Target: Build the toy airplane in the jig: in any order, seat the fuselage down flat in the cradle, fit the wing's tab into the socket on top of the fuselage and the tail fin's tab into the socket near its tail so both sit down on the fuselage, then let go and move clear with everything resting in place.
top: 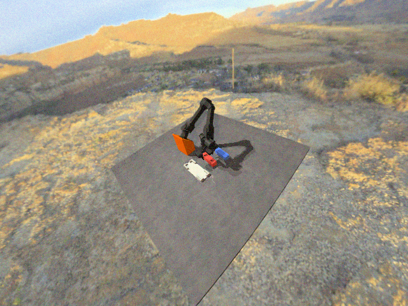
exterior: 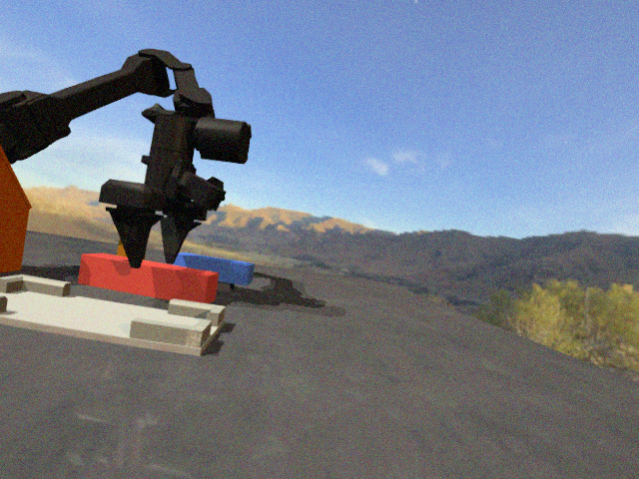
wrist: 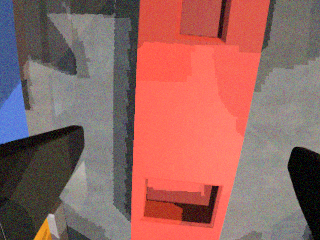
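Fuselage [top: 210, 159] [exterior: 149, 276] [wrist: 190, 125], red and elongated, lying on the grey counter [top: 214, 213] [exterior: 360, 386] [wrist: 290, 100], outside the jig. The pale jig [top: 197, 170] [exterior: 77, 313], with raised corner blocks, is just beside the fuselage. The blue wing [top: 222, 153] [exterior: 219, 268] [wrist: 9, 112] is near the fuselage, on the side opposite the jig. The tail fin [exterior: 121, 249] [wrist: 44, 231], yellow-orange, is partly visible behind the fuselage in the exterior view. The end effector [top: 207, 152] [exterior: 153, 264] [wrist: 186, 147] is released and holds nothing; it points downward at the fuselage, its fingers spread to either side and, in the wrist view, apart from it. Two rectangular sockets open in the fuselage's upper face. The black arm [top: 197, 115] [exterior: 98, 93] arches above the level of the fuselage.
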Available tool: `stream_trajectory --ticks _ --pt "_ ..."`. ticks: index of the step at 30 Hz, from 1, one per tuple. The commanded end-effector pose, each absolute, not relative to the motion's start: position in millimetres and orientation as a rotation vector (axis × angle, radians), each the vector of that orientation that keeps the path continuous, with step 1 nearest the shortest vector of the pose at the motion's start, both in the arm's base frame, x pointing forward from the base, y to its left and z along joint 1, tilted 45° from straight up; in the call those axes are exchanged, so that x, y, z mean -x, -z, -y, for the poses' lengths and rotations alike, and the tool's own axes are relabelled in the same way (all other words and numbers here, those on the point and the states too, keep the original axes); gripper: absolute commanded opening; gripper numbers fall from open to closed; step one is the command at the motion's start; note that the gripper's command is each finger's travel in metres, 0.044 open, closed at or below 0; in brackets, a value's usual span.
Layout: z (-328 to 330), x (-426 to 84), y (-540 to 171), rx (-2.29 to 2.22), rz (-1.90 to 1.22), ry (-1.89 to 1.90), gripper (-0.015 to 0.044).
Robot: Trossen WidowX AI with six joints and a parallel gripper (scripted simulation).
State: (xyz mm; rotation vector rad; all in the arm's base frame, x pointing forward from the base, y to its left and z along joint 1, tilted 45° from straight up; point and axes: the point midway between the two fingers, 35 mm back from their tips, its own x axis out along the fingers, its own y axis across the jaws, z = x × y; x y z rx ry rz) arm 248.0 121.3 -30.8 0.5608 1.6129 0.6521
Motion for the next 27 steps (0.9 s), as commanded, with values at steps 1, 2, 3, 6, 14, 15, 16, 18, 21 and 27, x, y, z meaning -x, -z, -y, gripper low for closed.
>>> stream_trajectory --ticks 1,2,3,6,14,15,16,18,21,27 --pt "-125.5 -244.2 36.3 -0.571 -1.622 -0.650 0.0440" --pt "-126.6 -243.9 37.4 -0.571 -1.622 -0.650 0.0440" --pt "-127.7 -243.7 38.5 -0.571 -1.622 -0.650 0.0440" --pt "-131.0 -242.8 41.8 -0.571 -1.622 -0.650 0.0440" --pt "-139.8 -240.1 50.2 -0.572 -1.622 -0.652 0.0440" --pt "-140.9 -239.7 51.3 -0.573 -1.622 -0.652 0.0440" --pt "-141.7 -239.4 52.1 -0.573 -1.622 -0.652 0.0440" --pt "-142.4 -239.2 52.7 -0.573 -1.622 -0.652 0.0440" --pt "-142.4 -239.2 52.7 -0.573 -1.622 -0.652 0.0361" --pt "-142.4 -239.2 52.7 -0.573 -1.622 -0.652 0.0204"
